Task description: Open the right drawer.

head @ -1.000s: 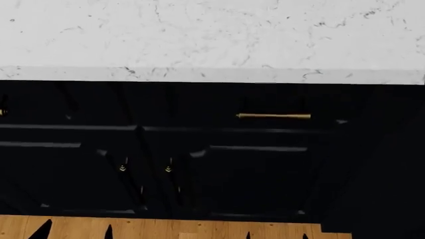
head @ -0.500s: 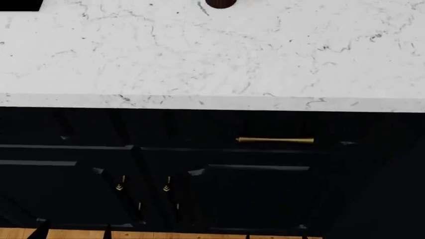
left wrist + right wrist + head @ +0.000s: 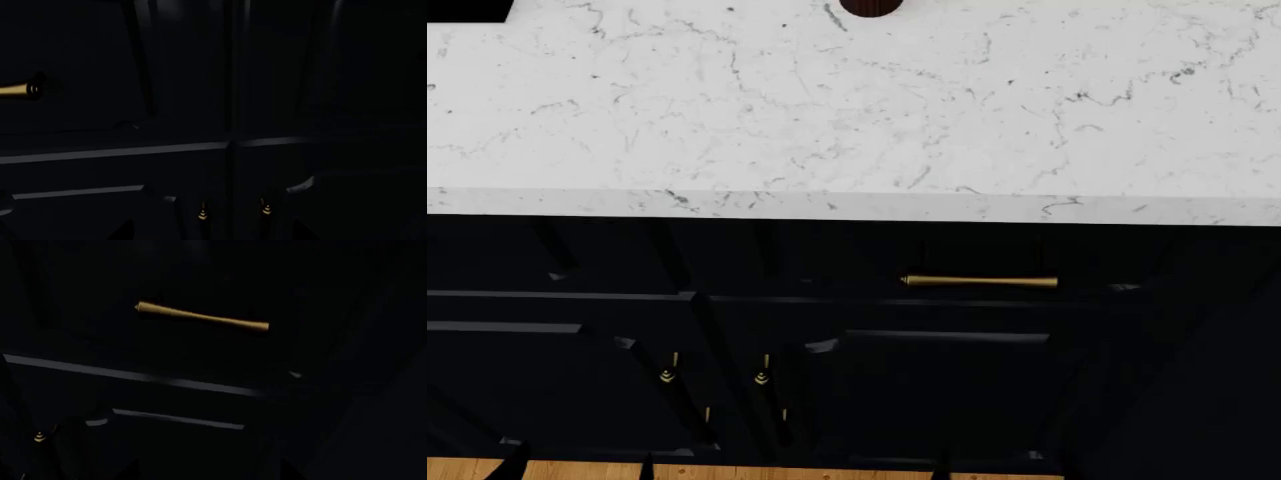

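The right drawer [image 3: 827, 262] is a flat black front just under the white counter, flush with the cabinet face. Its slim brass bar handle [image 3: 978, 281] lies level. In the right wrist view the same handle [image 3: 203, 316] is ahead of my right gripper [image 3: 207, 472], which stands apart from it, its two dark fingertips spread wide with nothing between them. My left gripper [image 3: 212, 232] is also open and faces the seam between the two drawers. Its tips [image 3: 514, 465] show low at the left in the head view.
A white marble countertop [image 3: 854, 110] overhangs the black cabinets. Below the drawers are panelled doors with small brass knobs [image 3: 667, 375] [image 3: 761, 377]. The left drawer's handle end [image 3: 20, 90] shows in the left wrist view. A strip of wooden floor [image 3: 761, 472] lies below.
The head view tilted up between the earliest frame and half a second ago, showing more counter and less floor. Since then it has barely shifted.
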